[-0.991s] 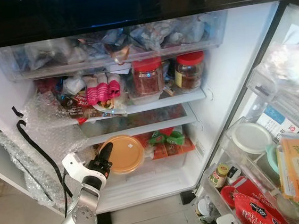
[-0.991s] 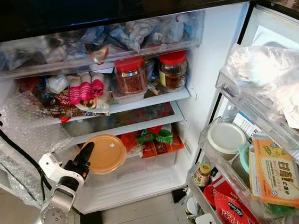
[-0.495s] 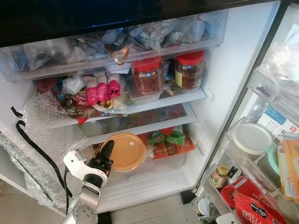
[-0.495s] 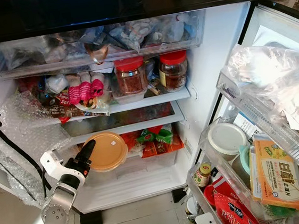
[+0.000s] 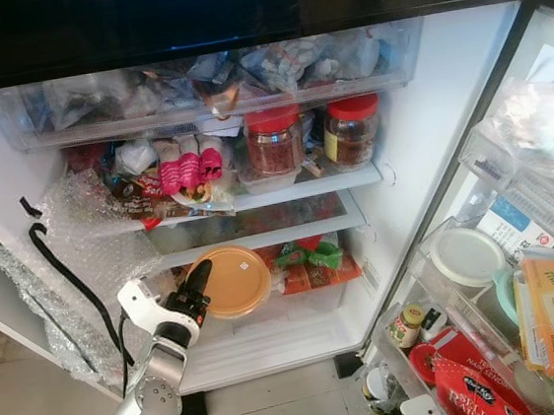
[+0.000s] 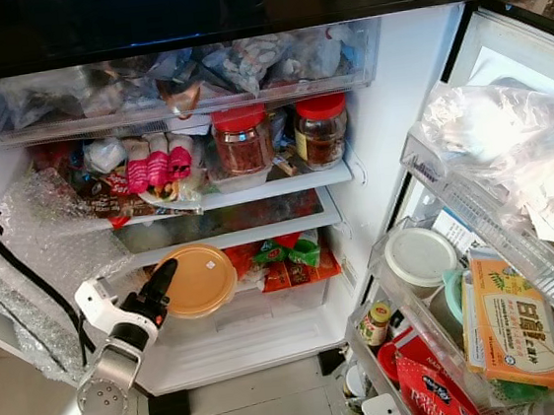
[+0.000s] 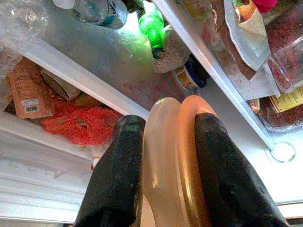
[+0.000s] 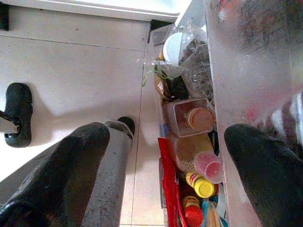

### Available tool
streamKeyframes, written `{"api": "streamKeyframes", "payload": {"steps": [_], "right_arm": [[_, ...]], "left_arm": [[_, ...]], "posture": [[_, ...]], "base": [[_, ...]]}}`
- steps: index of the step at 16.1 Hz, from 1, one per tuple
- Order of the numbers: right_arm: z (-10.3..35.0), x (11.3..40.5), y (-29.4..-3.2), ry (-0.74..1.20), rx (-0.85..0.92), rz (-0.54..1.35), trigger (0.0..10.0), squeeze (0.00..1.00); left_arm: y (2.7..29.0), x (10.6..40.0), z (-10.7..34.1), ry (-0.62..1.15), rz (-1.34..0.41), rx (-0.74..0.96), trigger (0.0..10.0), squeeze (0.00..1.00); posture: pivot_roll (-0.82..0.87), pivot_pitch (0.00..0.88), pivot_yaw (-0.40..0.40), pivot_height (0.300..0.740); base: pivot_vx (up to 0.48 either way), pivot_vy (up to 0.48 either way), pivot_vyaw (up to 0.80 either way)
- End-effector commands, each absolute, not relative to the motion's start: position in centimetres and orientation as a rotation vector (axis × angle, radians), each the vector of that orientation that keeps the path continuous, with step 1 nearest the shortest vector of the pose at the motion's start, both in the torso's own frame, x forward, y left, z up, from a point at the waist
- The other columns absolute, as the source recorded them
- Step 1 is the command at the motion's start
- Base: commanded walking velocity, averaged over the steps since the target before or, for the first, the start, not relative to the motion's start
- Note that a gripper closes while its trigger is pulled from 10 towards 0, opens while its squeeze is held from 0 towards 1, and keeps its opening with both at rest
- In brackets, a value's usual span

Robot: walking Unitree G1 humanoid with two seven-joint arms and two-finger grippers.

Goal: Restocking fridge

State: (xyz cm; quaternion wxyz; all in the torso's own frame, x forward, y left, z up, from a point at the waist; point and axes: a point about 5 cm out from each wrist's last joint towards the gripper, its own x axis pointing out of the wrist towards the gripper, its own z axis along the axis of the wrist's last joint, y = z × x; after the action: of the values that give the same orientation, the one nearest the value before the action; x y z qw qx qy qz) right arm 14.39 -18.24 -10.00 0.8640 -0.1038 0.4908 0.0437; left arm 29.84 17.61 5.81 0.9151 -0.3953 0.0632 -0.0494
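Glossy plastic container (image 5: 229,281); crinkly bubble wrap (image 5: 92,237)

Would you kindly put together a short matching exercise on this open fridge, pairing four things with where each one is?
Things:
1. orange-lidded tub
2. two red-lidded jars
3. white round lid
4. left gripper

Places:
A. in a door shelf on the right
B. on the upper shelf, side by side
C. held in front of the lower shelf, on its left side
D. clamped on the edge of the tub, one finger on each side

Pairs: 1-C, 2-B, 3-A, 4-D
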Motion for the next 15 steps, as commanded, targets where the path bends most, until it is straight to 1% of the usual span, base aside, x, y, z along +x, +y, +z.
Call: {"api": "streamKeyframes", "payload": {"steps": [1, 4, 5, 7, 8, 10, 15], "right_arm": [[-9.94, 14.54, -18.41, 1.027, -0.226, 0.084, 10.0, 0.00], [-9.92, 14.62, -18.34, 1.028, -0.223, 0.084, 10.0, 0.00], [-9.93, 14.59, -18.34, 1.027, -0.222, 0.086, 10.0, 0.00], [-9.99, 14.38, -18.39, 1.031, -0.224, 0.089, 10.0, 0.00], [-10.03, 14.27, -18.39, 1.033, -0.223, 0.090, 10.0, 0.00], [-10.05, 14.22, -18.37, 1.035, -0.222, 0.093, 10.0, 0.00], [-10.07, 14.08, -18.49, 1.035, -0.228, 0.103, 10.0, 0.00]], "left_arm": [[17.28, 30.00, 5.93, 0.136, -0.120, -0.822, 10.0, 0.00], [17.24, 29.99, 5.90, 0.137, -0.120, -0.823, 10.0, 0.00], [17.23, 30.00, 5.90, 0.137, -0.120, -0.823, 10.0, 0.00], [17.23, 29.98, 5.89, 0.137, -0.119, -0.822, 10.0, 0.00], [17.25, 29.98, 5.88, 0.137, -0.118, -0.822, 10.0, 0.00], [17.23, 29.98, 5.87, 0.137, -0.118, -0.822, 10.0, 0.00], [17.25, 30.07, 5.94, 0.134, -0.119, -0.821, 10.0, 0.00]], "posture": [[-0.13, 0.069, -0.021, 0.731], [-0.13, 0.068, -0.021, 0.707], [-0.13, 0.068, -0.021, 0.687], [-0.13, 0.068, -0.021, 0.669], [-0.13, 0.067, -0.022, 0.649], [-0.13, 0.065, -0.022, 0.629], [-0.13, 0.063, -0.021, 0.624]], "base": [[0.000, 0.000, 0.00], [0.000, 0.000, 0.00], [0.000, 0.000, 0.00], [0.000, 0.000, 0.00], [0.000, 0.000, 0.00], [0.000, 0.000, 0.00], [0.000, 0.000, 0.00]]}}
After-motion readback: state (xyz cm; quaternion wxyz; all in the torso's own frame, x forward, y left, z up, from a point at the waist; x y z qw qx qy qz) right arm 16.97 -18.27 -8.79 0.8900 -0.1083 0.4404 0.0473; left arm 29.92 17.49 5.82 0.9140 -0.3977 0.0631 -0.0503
